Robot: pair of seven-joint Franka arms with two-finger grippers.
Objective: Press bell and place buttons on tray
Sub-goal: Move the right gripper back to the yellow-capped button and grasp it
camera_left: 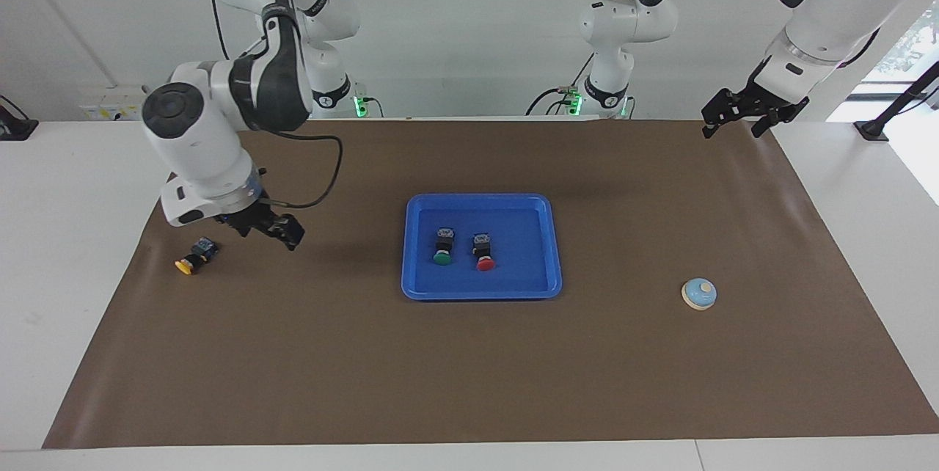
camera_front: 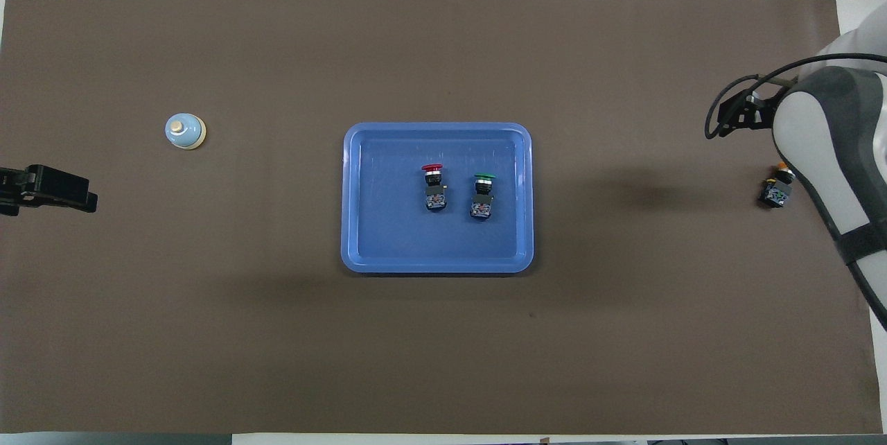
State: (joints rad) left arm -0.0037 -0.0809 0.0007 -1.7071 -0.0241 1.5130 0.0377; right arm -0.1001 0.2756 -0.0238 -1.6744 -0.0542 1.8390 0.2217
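The blue tray lies at the mat's middle. In it a green-capped button and a red-capped button lie side by side. The yellow button lies on the mat at the right arm's end, just touched at its edge by the arm in the overhead view. My right gripper hangs open and empty over the mat beside the yellow button, on its tray side. The bell stands at the left arm's end. My left gripper waits open.
A brown mat covers most of the white table. The right arm's cable loops down beside its wrist. The arms' bases stand along the table's edge nearest the robots.
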